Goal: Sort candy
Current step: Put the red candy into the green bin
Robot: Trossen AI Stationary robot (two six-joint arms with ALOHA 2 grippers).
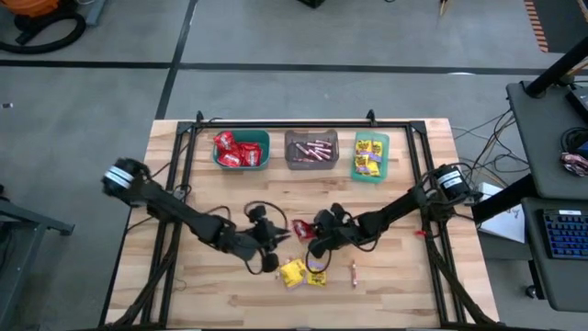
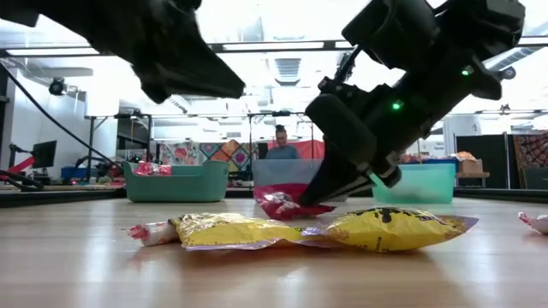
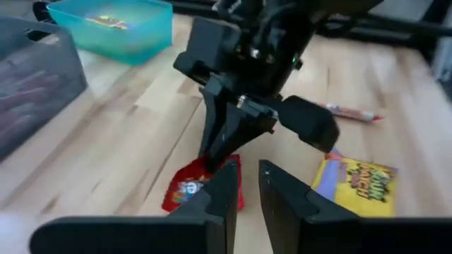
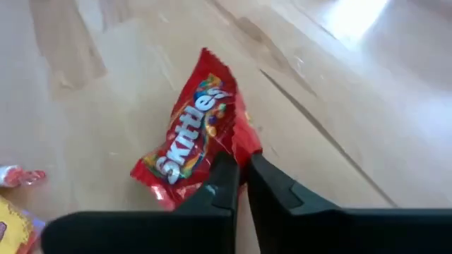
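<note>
- Because the right gripper point(image 4: 240, 185) has its fingers pressed almost together on only the edge of the red packet point(image 4: 192, 134), the hold looks thin; I judge the glossy wrapper could slide out on the lift and drop back onto the tabletop point(image 1: 386, 294).
- If it slips partway, the packet may swing and catch on a bin rim instead of falling inside the teal bin point(image 1: 241, 150) at the far left, where other red packets already lie.
- Since the left gripper point(image 3: 247, 185) sits just beside the same packet, its fingers nearly shut and holding nothing I can see, the two arms could knock each other as the right one rises.
- A careless lift might also nudge the two yellow packets point(image 2: 317, 231) lying just on the near side.
- Seen from the right wrist, the packet lies flat on the wood, stretching away from the fingertips, with one corner pinched between them.
- From the low view, it rests on the tabletop under the right fingers, behind the yellow packets.
- A thin stick point(image 1: 354, 273) lies near these, to their right, well clear of both grippers.
</note>
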